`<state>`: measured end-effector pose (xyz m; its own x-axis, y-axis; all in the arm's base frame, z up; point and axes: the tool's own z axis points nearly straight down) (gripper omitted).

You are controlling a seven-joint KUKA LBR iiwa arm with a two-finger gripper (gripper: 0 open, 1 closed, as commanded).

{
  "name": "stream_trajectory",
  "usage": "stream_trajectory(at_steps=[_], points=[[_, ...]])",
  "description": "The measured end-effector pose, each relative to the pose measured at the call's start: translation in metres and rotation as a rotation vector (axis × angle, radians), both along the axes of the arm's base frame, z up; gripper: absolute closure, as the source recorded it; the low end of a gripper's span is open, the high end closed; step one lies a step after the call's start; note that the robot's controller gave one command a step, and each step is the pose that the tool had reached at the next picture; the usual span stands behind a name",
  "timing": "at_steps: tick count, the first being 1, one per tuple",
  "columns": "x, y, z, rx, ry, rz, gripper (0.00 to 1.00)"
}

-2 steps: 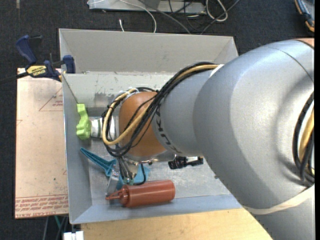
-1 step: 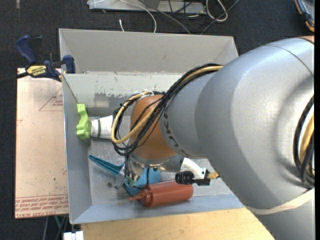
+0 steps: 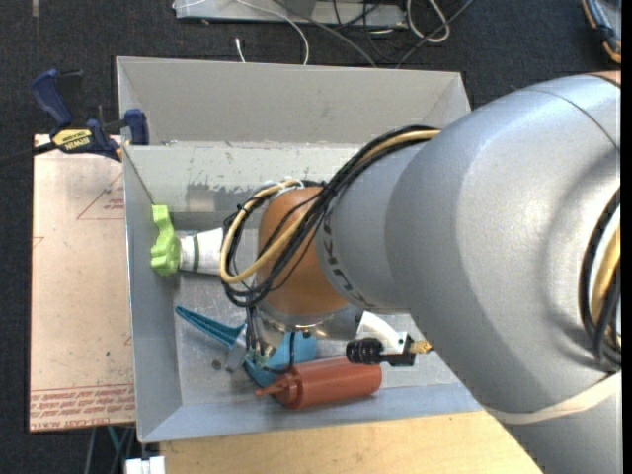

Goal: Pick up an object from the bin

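Observation:
My gripper [image 3: 257,342] reaches down from under the orange wrist cover into the front part of the bin. It stands right at a light blue object [image 3: 288,351], beside a teal pointed tool [image 3: 209,326] that stretches off to the left. A red-brown bottle [image 3: 326,382] lies on its side just in front of the blue object, against the bin's front wall. A small white and black thing [image 3: 381,348] rests to the right of the gripper. The wrist hides how the gripper meets the blue object.
A white object with a bright green end [image 3: 180,250] lies by the left wall, behind the gripper. The arm covers the bin's right half. Bare floor shows at the front left corner.

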<state>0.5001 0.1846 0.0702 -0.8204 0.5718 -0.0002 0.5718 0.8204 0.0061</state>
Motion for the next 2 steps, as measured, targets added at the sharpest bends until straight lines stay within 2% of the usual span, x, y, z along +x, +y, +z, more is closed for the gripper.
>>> stream_trajectory(at_steps=[1,2], points=[[-0.001,0.000,0.023,-0.001,0.005,0.002,1.00],[-0.001,0.000,0.037,0.000,0.002,0.002,1.00]])
